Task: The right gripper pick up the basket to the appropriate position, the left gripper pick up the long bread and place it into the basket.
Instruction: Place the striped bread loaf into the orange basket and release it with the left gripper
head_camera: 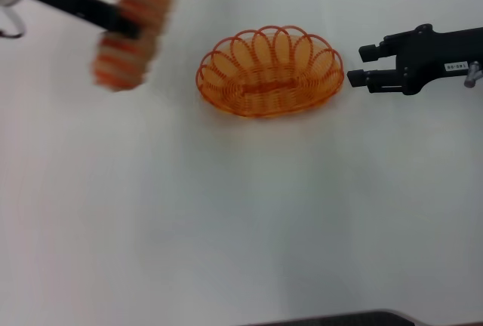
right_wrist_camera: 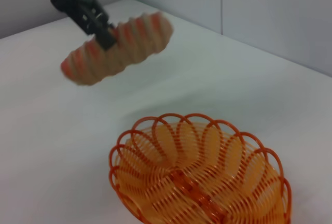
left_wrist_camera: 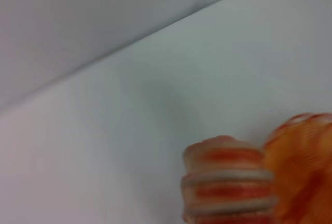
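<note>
The orange wire basket (head_camera: pixel 269 72) sits on the white table at centre back, and it is empty. It also shows in the right wrist view (right_wrist_camera: pixel 199 175). My left gripper (head_camera: pixel 130 28) is shut on the middle of the long bread (head_camera: pixel 130 30), a striped tan loaf, and holds it in the air to the left of the basket. The loaf also shows in the right wrist view (right_wrist_camera: pixel 118 47) and the left wrist view (left_wrist_camera: pixel 225 182). My right gripper (head_camera: pixel 361 66) is open and empty, just right of the basket's rim, not touching it.
The white table (head_camera: pixel 241 213) stretches in front of the basket. A pale wall (right_wrist_camera: pixel 249 6) rises behind the table. A dark edge (head_camera: pixel 355 318) lies at the very front.
</note>
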Controlling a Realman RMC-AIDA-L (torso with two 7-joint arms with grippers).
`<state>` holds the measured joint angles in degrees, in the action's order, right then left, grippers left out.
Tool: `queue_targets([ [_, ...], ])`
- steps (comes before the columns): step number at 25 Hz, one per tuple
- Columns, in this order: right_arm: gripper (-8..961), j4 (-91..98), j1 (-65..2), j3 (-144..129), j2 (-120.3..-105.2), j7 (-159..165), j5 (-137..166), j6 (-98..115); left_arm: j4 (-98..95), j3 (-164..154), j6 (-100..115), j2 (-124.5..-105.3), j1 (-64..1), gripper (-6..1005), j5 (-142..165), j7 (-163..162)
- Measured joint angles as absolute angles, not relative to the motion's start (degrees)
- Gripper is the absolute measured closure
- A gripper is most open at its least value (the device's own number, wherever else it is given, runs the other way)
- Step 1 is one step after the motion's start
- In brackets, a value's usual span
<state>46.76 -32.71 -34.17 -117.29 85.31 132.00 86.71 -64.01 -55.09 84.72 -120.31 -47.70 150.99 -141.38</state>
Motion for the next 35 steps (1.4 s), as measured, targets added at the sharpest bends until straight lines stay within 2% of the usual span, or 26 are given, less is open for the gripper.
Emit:
queue_targets([
  [5, 421, 46.8, -32.6, -34.1, -117.31, 85.4, 132.0, 86.8, -63.4, -57.1, 82.5, -123.88, -50.6, 624, 144.3, -119.0],
  [9, 421, 46.7, -32.4, -33.8, -117.42, 85.5, 131.9, 86.9, -58.1, -69.5, 74.6, -123.92, -55.2, 661, 143.7, -115.1],
  [20, 421, 46.5, -31.7, -33.0, -117.91, 85.5, 131.8, 87.2, -49.4, -79.5, 70.3, -124.04, -62.1, 741, 144.3, -111.0],
  [30, 422, 46.4, -31.6, -32.8, -118.04, 85.5, 131.8, 87.3, -49.2, -82.1, 68.4, -124.25, -62.2, 727, 144.2, -111.4],
  [33, 422, 46.3, -31.7, -32.8, -118.04, 85.5, 131.8, 87.3, -49.4, -81.7, 68.9, -124.2, -61.5, 497, 144.0, -111.4],
  [35, 422, 46.3, -31.8, -32.8, -118.04, 85.5, 131.8, 87.3, -50.2, -80.6, 69.9, -124.13, -60.6, 413, 143.9, -111.5],
])
